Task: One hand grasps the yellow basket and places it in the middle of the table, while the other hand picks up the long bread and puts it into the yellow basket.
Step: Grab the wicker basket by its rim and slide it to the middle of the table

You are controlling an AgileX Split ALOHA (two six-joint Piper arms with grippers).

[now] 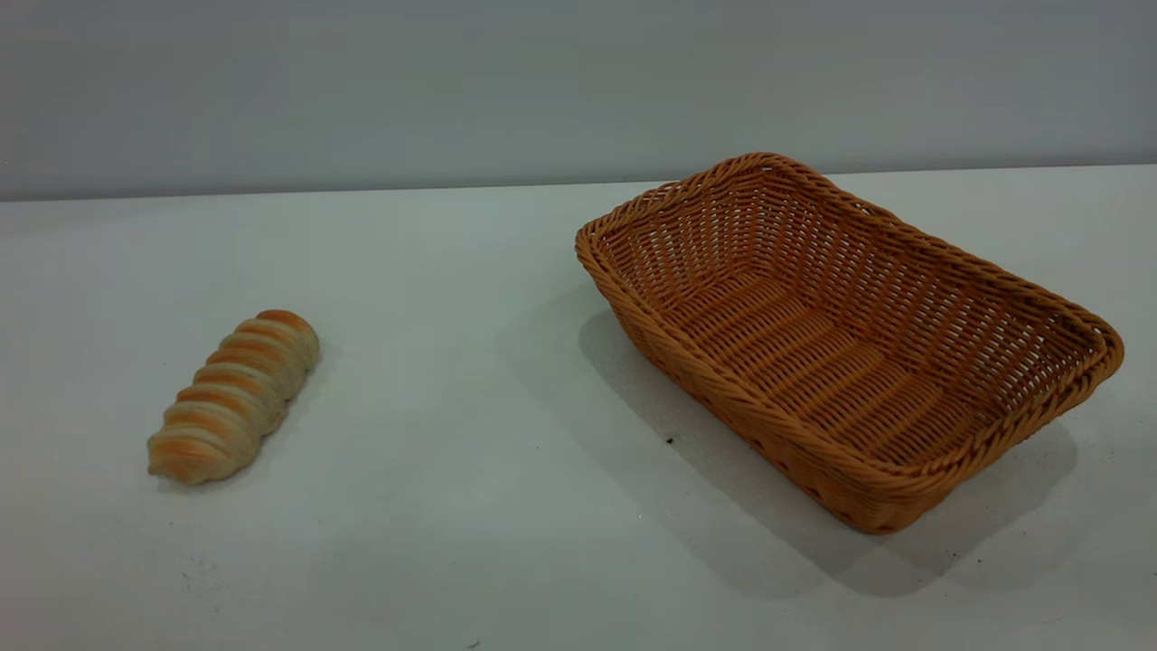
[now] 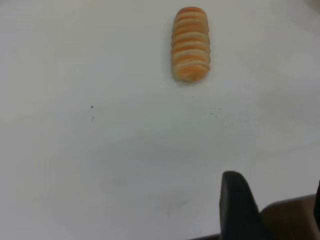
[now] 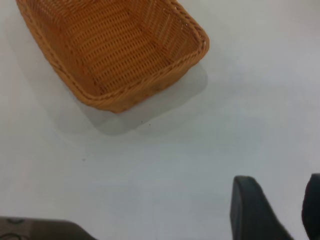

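The yellow basket (image 1: 841,344) stands empty on the right half of the white table (image 1: 470,380), set at an angle. In the right wrist view the yellow basket (image 3: 112,47) is well ahead of my right gripper (image 3: 280,178), which hangs open over bare table. The long bread (image 1: 235,395) lies alone on the left side, its length running diagonally. My left gripper (image 2: 275,178) is open and far short of the long bread (image 2: 190,44), holding nothing. Neither gripper shows in the exterior view.
A grey wall (image 1: 578,81) runs behind the table's far edge. A few dark specks (image 1: 670,440) dot the tabletop between bread and basket. A brown surface (image 2: 292,217) shows past the table's near edge in the left wrist view.
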